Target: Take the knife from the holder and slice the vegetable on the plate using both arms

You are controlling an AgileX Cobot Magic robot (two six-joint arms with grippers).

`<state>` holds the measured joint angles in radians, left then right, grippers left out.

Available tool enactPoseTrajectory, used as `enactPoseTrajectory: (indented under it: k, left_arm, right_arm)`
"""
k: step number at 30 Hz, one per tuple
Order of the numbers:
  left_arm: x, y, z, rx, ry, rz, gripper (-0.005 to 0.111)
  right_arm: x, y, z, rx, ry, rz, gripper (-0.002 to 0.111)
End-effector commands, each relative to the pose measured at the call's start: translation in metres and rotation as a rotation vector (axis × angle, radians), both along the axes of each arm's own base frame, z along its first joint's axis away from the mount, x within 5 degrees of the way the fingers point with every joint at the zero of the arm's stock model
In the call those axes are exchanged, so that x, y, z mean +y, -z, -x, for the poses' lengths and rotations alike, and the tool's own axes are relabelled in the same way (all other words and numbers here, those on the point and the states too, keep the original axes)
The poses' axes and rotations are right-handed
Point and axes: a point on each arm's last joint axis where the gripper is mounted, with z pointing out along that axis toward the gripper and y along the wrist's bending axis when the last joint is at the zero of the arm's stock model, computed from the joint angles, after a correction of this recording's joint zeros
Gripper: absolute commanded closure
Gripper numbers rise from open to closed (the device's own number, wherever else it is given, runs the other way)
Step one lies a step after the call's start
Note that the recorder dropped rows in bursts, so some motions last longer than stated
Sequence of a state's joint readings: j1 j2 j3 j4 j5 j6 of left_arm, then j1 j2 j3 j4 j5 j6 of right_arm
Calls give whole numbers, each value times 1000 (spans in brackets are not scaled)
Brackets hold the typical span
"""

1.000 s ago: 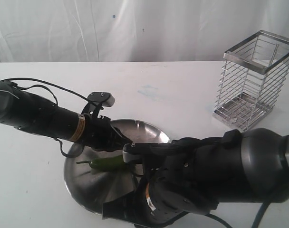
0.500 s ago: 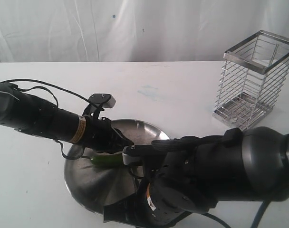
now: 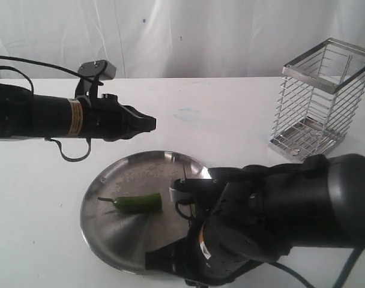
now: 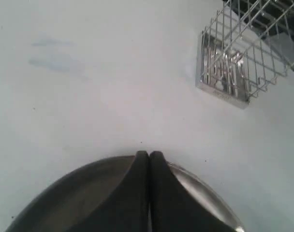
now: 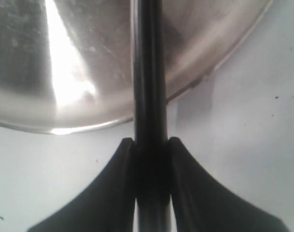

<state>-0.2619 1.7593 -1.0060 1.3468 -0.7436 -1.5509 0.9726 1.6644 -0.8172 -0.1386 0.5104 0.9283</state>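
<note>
We see the thick black cylindrical left arm (image 3: 44, 117) reaching in from the left of the exterior view, with the left pincer (image 3: 149, 123) held up above the far side of the round shallow stainless-steel plate (image 3: 119, 240). In the left wrist view its two black fingers (image 4: 132, 198) are pressed flat together with nothing between them. The small glossy green chili pepper (image 3: 137, 203) lies on the plate, left of its middle in the exterior view, thin stem pointing left and blunt end pointing right; nothing touches it, and the left pincer is well apart from it. The black right arm (image 3: 290, 210) fills the near right of that view and covers the plate's near right rim, hiding its own pincer there. The right wrist view shows the right pincer (image 5: 150, 142) clamped on the slim all-black kitchen knife (image 5: 148, 72), one finger on each side of it. From that grip the knife runs out across the plate's rim and over its scuffed surface; we cannot tell whether it touches the metal. The tall square basket of shiny metal wires (image 3: 320, 102) stands upright on the white desk (image 3: 230, 114) at the far right, well apart from the plate
</note>
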Motion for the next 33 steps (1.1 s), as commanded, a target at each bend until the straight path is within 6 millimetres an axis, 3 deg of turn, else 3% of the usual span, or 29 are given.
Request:
enactPoseTrajectory:
  k: [1, 6, 11, 20, 25, 33]
  left_arm:
    - [7, -22, 5, -59, -9, 26, 107]
    - [9, -44, 15, -105, 4, 61, 107]
    - [17, -58, 30, -135, -53, 41, 107]
    - [83, -54, 65, -48, -618, -261, 107]
    - [88, -52, 84, -116, -558, -378, 107]
    - [84, -33, 96, -76, -472, -372, 107]
  right_arm:
    - [-6, -25, -4, -84, -38, -57, 108]
    - [-15, -50, -4, -182, -80, -80, 108]
    - [-28, -57, -11, -204, -101, -35, 108]
    - [-40, -56, -19, -62, -261, -119, 108]
    - [-49, -62, -47, -24, -233, -162, 108]
    - [-34, -39, -80, 24, -232, -130, 108]
